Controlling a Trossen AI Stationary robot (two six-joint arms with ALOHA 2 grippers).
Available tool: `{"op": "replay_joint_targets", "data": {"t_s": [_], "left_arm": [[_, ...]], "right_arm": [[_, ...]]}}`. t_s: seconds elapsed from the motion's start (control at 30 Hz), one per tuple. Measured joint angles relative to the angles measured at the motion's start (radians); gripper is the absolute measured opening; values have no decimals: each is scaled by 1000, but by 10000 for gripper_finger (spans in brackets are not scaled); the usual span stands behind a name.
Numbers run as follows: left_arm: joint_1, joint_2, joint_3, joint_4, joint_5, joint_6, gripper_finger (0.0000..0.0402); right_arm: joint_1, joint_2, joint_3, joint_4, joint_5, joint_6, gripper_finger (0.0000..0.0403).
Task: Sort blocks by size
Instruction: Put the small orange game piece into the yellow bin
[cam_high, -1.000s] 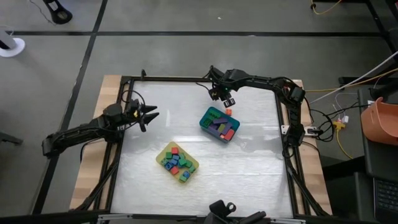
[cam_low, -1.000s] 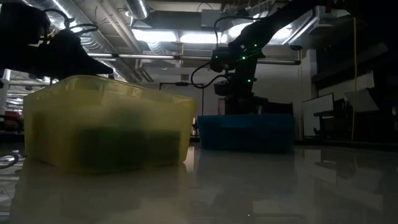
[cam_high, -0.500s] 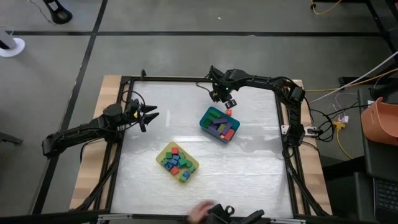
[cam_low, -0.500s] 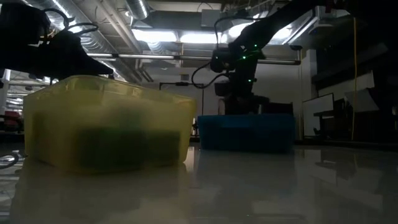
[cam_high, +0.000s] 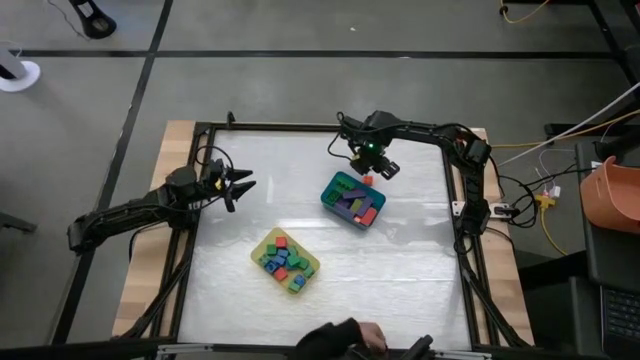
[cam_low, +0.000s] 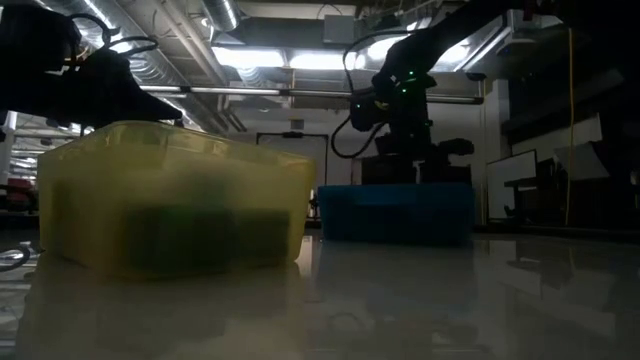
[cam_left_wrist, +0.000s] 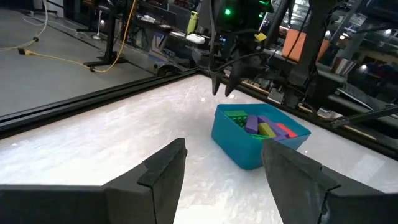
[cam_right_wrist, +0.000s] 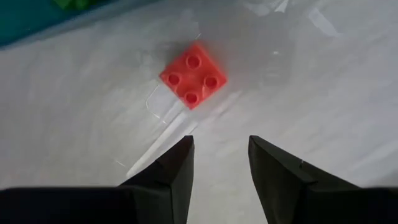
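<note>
Two trays sit on the white table (cam_high: 400, 290) in the high view: a teal-blue tray (cam_high: 353, 199) near the middle holding longer blocks (cam_high: 357, 203), and a yellow tray (cam_high: 284, 260) nearer the front edge holding short cube blocks (cam_high: 281, 260). One orange block (cam_high: 367, 181) lies on the table just beside the teal-blue tray's far rim. The right gripper (cam_high: 374, 168) hovers over that block, while the left gripper (cam_high: 243, 184) waits at the table's left side, well apart from both trays. In the low view, the yellow tray (cam_low: 170, 200) fills the left foreground and the teal-blue tray (cam_low: 396, 212) stands farther back, with the right arm above it. In the left wrist view, the left jaws are released and empty, pointing toward the teal-blue tray (cam_left_wrist: 249, 146). In the right wrist view, the right jaws are partly parted, grasping nothing, above the four-stud orange block (cam_right_wrist: 193, 74) lying flat on the table.
</note>
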Motion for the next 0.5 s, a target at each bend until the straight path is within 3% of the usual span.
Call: {"op": "replay_joint_targets", "data": {"t_s": [0.33,0.5], "left_arm": [[0,0,0,0,0,0,200],[0,0,0,0,0,0,200]], "right_arm": [[0,0,0,-35,-132,-93,156],[15,0,0,-48,-82,-127,211]]}}
